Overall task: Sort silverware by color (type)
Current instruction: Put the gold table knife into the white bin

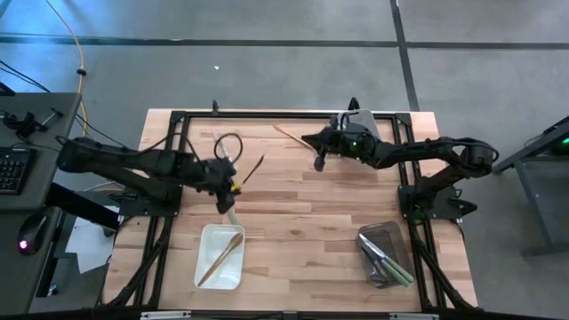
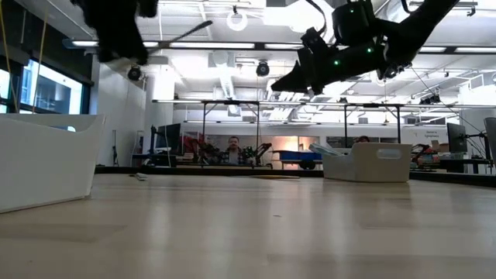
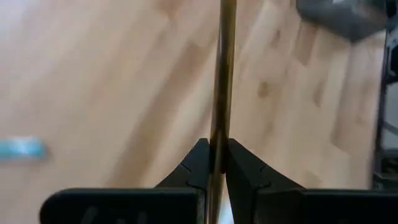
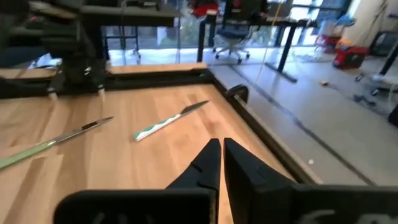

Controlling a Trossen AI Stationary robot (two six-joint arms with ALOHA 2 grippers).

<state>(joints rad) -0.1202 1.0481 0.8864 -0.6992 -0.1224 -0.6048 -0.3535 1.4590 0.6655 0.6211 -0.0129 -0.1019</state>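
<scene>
My left gripper [image 1: 224, 180] is over the table's left middle, shut on a slim gold utensil [image 1: 252, 169] that sticks out past its fingertips. In the low view this utensil [image 2: 184, 32] is high above the table. A pale utensil [image 1: 231, 216] lies on the wood just near of the gripper. My right gripper [image 1: 318, 163] hangs shut and empty above the table's far middle [image 4: 219, 157]. Two green-handled knives [image 4: 165, 124] [image 4: 55, 142] lie flat on the wood ahead of it. Another slim utensil [image 1: 289, 135] lies near the far edge. My left gripper pinches the gold utensil's shaft [image 3: 219, 134] between its two fingers. The utensil runs along the fingers and reaches forward past their tips, slanting toward the table's far right. It is lifted clear of the table.
A white tray [image 1: 206, 267] with gold utensils in it sits near the left of the near edge. A clear tray [image 1: 396, 240] holding several utensils sits near the right of it. A white bin [image 1: 363, 118] stands at the far edge. A dark frame [image 1: 267, 114] rims the table.
</scene>
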